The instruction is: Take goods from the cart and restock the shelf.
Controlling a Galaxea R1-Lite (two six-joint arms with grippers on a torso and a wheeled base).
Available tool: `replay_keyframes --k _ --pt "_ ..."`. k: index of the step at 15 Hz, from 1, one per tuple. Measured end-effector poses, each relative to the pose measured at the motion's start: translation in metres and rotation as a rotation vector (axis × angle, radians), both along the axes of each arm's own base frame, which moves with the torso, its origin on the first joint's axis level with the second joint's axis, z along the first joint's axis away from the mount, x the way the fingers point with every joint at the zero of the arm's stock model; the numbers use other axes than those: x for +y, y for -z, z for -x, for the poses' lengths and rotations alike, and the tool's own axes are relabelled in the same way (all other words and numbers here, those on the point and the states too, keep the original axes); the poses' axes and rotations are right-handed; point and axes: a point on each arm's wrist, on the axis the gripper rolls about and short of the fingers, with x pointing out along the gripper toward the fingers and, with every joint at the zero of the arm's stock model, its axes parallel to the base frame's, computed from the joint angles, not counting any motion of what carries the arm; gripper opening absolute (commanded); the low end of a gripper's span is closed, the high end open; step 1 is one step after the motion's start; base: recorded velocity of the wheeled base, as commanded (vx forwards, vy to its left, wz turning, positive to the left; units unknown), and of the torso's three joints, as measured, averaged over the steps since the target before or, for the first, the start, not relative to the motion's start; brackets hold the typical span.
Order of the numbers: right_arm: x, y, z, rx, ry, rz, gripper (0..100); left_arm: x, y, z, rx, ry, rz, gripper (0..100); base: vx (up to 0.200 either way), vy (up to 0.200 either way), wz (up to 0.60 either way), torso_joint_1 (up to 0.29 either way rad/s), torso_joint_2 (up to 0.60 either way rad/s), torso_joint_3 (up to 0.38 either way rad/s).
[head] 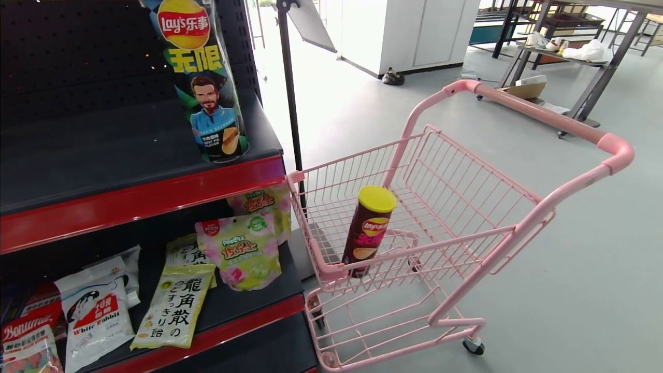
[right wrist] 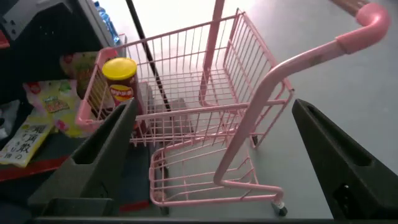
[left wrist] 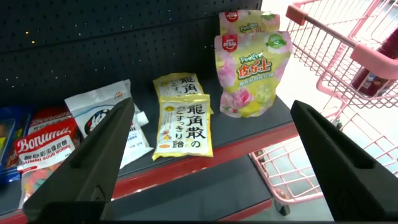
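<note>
The pink cart [head: 538, 116] held one brown chip canister [head: 369, 230] with a yellow lid, upright in the basket corner nearest the shelf [head: 140, 199]. A tall green chip canister [head: 204, 77] stood on the upper tier. Snack bags [head: 246, 251] lay on the lower tier. The left gripper [left wrist: 211, 106] faced those bags with its jaws spread wide. The right gripper [right wrist: 214, 102] pointed towards the cart from its near side, likewise spread and holding nothing.

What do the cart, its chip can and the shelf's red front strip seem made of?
Cart: probably painted metal wire and tube, smooth pink; thin rods form a grid. Chip can: likely cardboard with glossy print, yellow plastic-looking lid. Red front strip: glossy plastic or painted metal; it shows sheen.
</note>
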Motion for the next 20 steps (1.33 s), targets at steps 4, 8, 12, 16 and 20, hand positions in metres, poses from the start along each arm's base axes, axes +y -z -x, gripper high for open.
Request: replay_keyframes --k 4,8,12,16,20 --pt "0.025 -0.001 -0.102 0.131 -0.154 -0.036 100 0.0 0.0 0.0 0.0 0.0 0.0 100 0.0 0.0 0.0 0.0 0.0 0.0" --pt "0.057 0.041 -0.177 0.136 -0.245 -0.049 100 0.0 0.0 0.0 -0.001 0.0 -0.001 100 0.0 0.0 0.0 0.0 0.0 0.0" --pt "0.083 0.077 -0.192 0.27 -0.33 -0.026 100 0.0 0.0 0.0 -0.001 0.0 -0.001 100 0.0 0.0 0.0 0.0 0.0 0.0" --pt "0.104 0.085 -0.202 0.3 -0.385 -0.012 100 0.0 0.0 0.0 -0.001 0.0 -0.001 100 0.0 0.0 0.0 0.0 0.0 0.0" --pt "0.123 0.092 -0.215 0.316 -0.424 0.001 100 0.0 0.0 0.0 -0.001 -0.001 -0.001 100 0.0 0.0 0.0 0.0 0.0 0.0"
